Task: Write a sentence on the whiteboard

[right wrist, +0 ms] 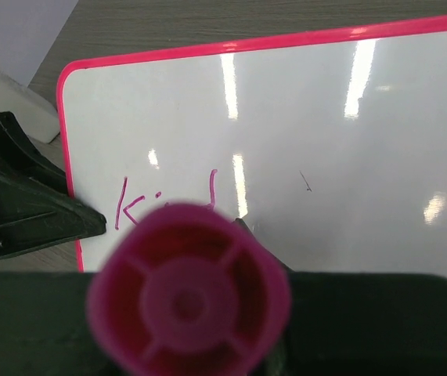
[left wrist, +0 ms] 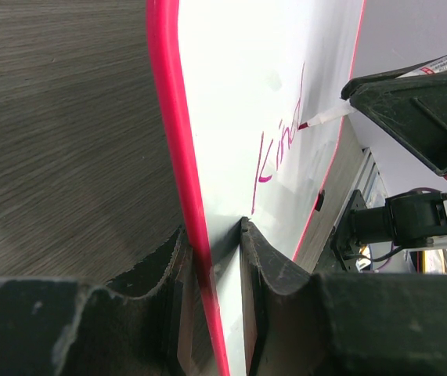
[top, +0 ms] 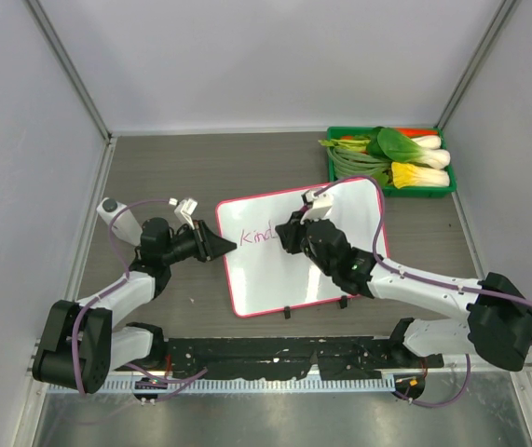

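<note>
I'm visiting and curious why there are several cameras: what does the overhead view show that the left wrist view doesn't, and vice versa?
Only the overhead view shows the green tray of vegetables in the far right corner. Only the left wrist view shows, up close, the left tool pinching the whiteboard by its pink frame, and the marker tip against the board at the end of the pink writing. Both show the whiteboard, that writing, "Kind", and the right tool holding the marker.
</note>
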